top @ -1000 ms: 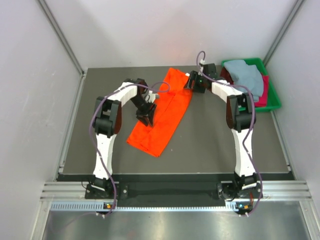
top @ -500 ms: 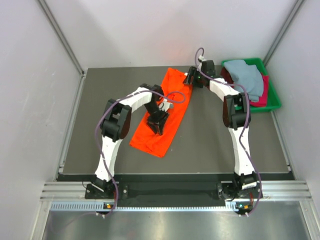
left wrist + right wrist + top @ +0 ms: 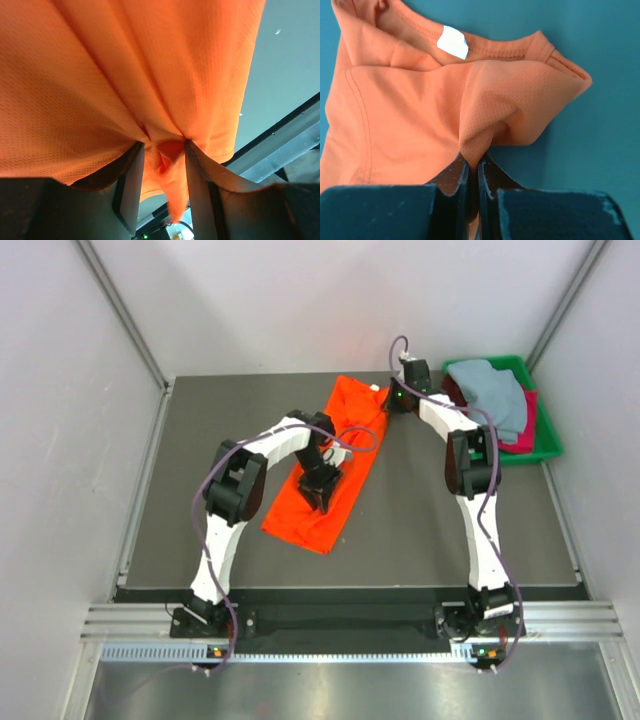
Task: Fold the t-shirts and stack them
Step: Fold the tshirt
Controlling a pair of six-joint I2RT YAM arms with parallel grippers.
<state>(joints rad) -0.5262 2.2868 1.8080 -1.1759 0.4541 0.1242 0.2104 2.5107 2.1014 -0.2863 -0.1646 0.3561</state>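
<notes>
The bright orange t-shirt [image 3: 358, 410] lies as a long narrow strip slanting from the back middle of the table toward the front left. My left gripper [image 3: 322, 490] stands over its middle. In the left wrist view the gripper [image 3: 165, 160] is part open around a bunched fold of the orange cloth [image 3: 125, 75]. My right gripper [image 3: 390, 405] is at the shirt's far end, beside the collar. In the right wrist view it [image 3: 472, 162] pinches a raised fold of the orange shirt [image 3: 410, 115] near the white label [image 3: 452, 42].
A green tray [image 3: 551, 435] stands at the back right and holds a pale grey-blue t-shirt [image 3: 495, 392] on top of a crimson one [image 3: 527, 425]. White walls close in the dark table on both sides and at the back.
My right gripper went from open to shut on the shirt's far end. My left gripper moved right and nearer over the shirt, dragging cloth with it.
</notes>
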